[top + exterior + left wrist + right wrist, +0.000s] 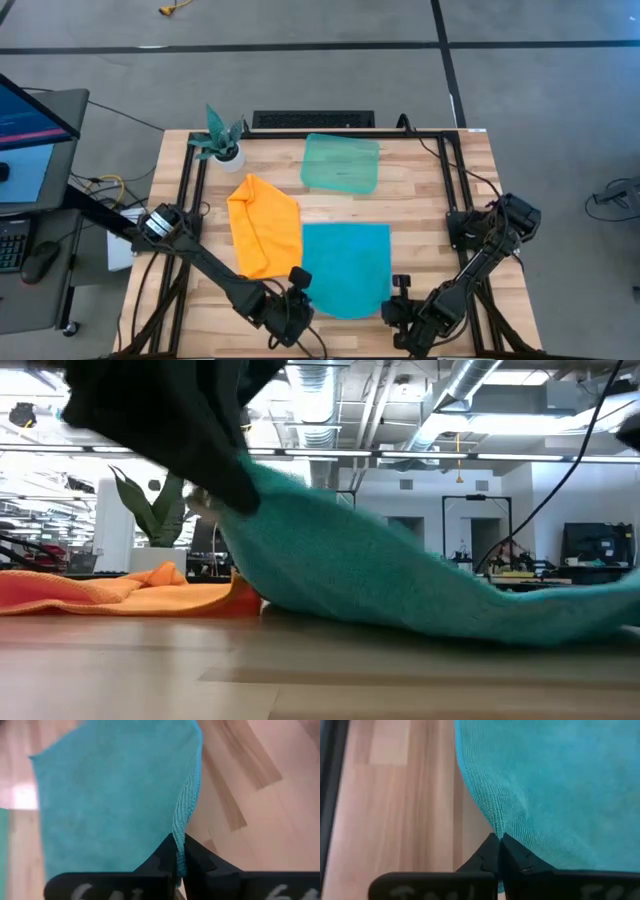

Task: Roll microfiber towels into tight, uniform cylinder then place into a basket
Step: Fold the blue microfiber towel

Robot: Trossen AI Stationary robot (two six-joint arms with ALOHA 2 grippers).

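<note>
High view: the turquoise towel (345,268) lies spread on the wooden table (420,200), near the front edge. The left end effector (298,283) sits at the towel's front-left corner; the right end effector (398,292) sits at its front-right corner. The orange towel (265,224) lies crumpled just beside the turquoise towel, on its left. The teal-green basket (341,162) stands behind both towels, apart from them. A small potted plant (222,140) stands at the rear left corner.

Low view: the turquoise towel (380,575) is raised at one corner beneath a dark arm and slopes down to the table. The orange towel (130,592) lies rumpled to its left.

Left wrist view: the left end effector (179,860) is pressed together, pinching the edge of the turquoise towel (110,795).

Right wrist view: the right end effector (499,849) is pressed together, pinching the hem of the turquoise towel (560,785).
</note>
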